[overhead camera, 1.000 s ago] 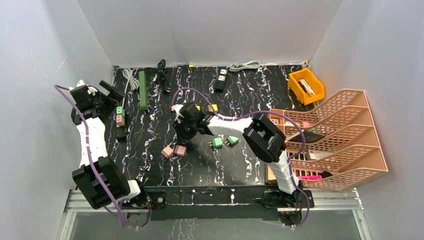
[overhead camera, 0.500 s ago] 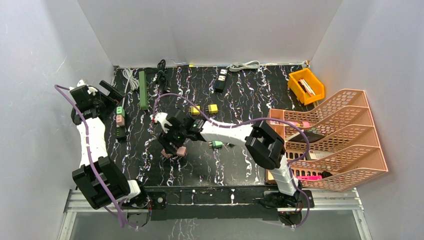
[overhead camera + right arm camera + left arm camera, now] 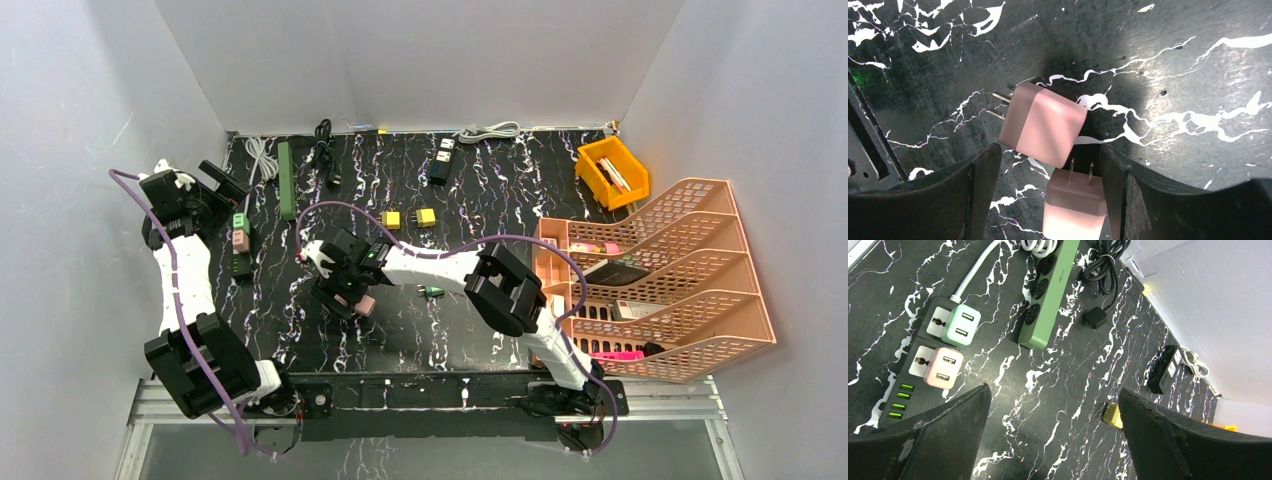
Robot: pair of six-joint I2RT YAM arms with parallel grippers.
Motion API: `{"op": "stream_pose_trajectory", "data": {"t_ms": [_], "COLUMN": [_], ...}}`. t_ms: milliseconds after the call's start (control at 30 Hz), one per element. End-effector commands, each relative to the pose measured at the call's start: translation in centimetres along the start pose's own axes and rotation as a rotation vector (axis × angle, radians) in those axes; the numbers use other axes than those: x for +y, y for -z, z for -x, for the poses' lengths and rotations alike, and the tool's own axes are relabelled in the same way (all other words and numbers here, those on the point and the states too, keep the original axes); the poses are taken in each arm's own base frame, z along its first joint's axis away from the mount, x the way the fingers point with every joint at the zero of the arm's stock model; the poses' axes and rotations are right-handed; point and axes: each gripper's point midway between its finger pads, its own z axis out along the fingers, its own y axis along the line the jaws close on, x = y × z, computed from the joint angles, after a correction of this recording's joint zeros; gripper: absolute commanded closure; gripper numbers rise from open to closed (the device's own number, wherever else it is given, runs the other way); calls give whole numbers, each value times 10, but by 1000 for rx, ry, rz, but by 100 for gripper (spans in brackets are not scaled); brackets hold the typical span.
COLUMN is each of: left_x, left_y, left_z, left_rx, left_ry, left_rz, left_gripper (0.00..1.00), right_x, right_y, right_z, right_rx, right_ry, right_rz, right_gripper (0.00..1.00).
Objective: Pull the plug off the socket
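Observation:
A black power strip (image 3: 240, 262) lies at the left with a mint-green plug (image 3: 240, 221) and a pink plug (image 3: 240, 240) pushed into its sockets. In the left wrist view the strip (image 3: 904, 396), the green plug (image 3: 961, 325) and the pink plug (image 3: 943, 367) show at the left. My left gripper (image 3: 215, 185) (image 3: 1054, 390) is open and empty, above and beside the strip. My right gripper (image 3: 345, 292) (image 3: 1050, 150) is open, low over two loose pink plugs on the table. One (image 3: 1043, 125) lies just ahead of the fingertips. The other (image 3: 1075, 207) sits between the fingers.
A green power strip (image 3: 287, 180), a white cord (image 3: 262, 155) and black cables (image 3: 324, 150) lie at the back left. A black strip (image 3: 441, 160), two yellow plugs (image 3: 391, 219) and a loose green plug (image 3: 432, 291) are mid-table. A yellow bin (image 3: 612, 172) and orange trays (image 3: 660, 280) stand right.
My right arm has swung left and nearer, from the table's middle to over the loose pink plugs. One of the two loose green plugs no longer shows. The left arm has not moved.

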Motion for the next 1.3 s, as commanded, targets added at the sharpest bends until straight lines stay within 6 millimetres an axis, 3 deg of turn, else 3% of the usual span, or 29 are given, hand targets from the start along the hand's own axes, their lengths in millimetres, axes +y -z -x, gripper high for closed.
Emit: {"op": "stream_pose_trajectory", "data": {"t_ms": [0,200,367,600,833,1000,1133,1267], "left_x": [-6,-5,-3,-4,0,14,42,68], "left_y": [9,8,7,7,7,5,0,-5], "left_z": [1,0,-2,-2,-3,-5,-3,2], "left_rx": [-16,-13,-9,-7,-10,-12,-11,9], "left_ry": [-16,-15,-16,-20,-18,-16,-3,23], "left_rz": [-30,-30,-26,-29,-12,55,169,250], "left_gripper": [2,2,2,1,2,2,2,2], "right_x": [9,16,19,15,0,0,-9,-12], "right_y": [8,5,-1,-9,-21,-28,-21,-4], "right_z": [23,26,25,22,16,0,-10,2], "right_rx": [-44,-48,-38,-9,24,68,94,55], "right_ry": [30,30,26,0,-152,-286,-344,-351], "right_rz": [2,19,29,-11,-110,-123,-177,-156], "right_gripper": [22,28,46,54,57,57,57,56]}}
